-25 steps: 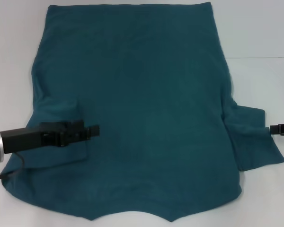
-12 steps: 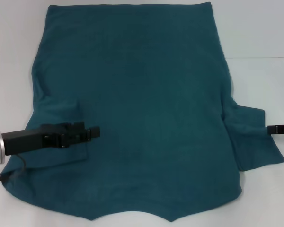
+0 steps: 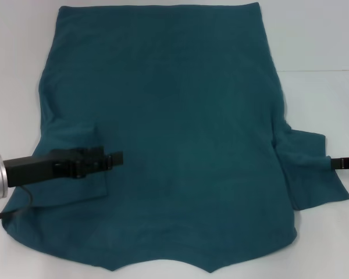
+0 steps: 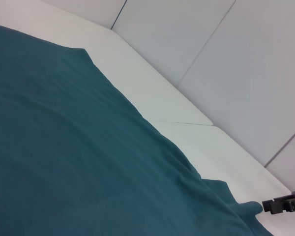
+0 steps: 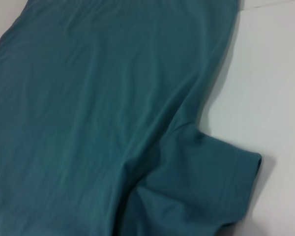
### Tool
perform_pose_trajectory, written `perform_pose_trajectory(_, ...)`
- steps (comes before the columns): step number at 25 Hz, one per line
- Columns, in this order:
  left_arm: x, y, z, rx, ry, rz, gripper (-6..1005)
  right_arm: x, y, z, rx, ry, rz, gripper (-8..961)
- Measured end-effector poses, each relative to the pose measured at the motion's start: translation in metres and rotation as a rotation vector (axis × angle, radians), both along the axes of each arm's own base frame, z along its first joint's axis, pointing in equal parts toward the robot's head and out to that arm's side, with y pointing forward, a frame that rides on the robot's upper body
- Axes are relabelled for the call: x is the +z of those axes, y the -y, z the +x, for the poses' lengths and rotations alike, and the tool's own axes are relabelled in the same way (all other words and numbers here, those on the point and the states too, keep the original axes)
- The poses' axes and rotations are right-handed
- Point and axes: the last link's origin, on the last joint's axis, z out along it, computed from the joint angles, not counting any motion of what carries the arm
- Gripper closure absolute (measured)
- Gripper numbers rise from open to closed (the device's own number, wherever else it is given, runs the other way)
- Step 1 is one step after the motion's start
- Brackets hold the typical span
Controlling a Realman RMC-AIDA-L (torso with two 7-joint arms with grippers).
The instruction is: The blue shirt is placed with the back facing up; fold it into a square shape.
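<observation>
Blue shirt (image 3: 168, 133) lies spread flat on the white surface (image 3: 320, 46), plain side up, hem at the far edge, collar notch at the near edge; long axis runs away from the robot. Left sleeve (image 3: 75, 168) already folded inward onto the body. Right sleeve (image 3: 311, 168) not yet folded, sticking out sideways over the surface. Left tool (image 3: 117, 158) reaches in from the left, low over the folded sleeve, tip pointing toward the shirt's middle; fingers are wide open, with no cloth pinched between them. Right tool (image 3: 342, 163) only just enters at the right edge, its tip level with the outer edge of the right sleeve, just beside or touching the cuff; too little of it shows to tell its opening. Seen from the left wrist, it sits just past the sleeve tip. Relation that matters: the unfolded sleeve lies directly inboard of the right tool, toward the shirt's centreline, so the right arm is the nearer one. Judgement: next move is likely a grasp of that cuff and a carry inward across the body, mirroring the left side.
</observation>
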Motion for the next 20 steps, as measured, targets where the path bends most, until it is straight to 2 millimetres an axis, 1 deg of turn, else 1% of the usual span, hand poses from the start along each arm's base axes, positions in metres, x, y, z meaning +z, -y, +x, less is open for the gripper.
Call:
perform_pose_trajectory(4,-0.0003,-0.0021,0.0008,0.0,-0.003,0.006,276,0.0,-0.0001,-0.0003,0.006,0.004,-0.005,512)
perform_pose_trajectory(12,-0.0003,-0.0027,0.0011,-0.001,-0.005,0.008,277,-0.0075,-0.0028,-0.0055,0.061,0.062,-0.057,512)
perform_pose_trajectory(20,-0.0006,-0.0025,0.001,0.0,-0.004,0.007,277,-0.0061,-0.0047,-0.0051,0.065,0.076,-0.052,512)
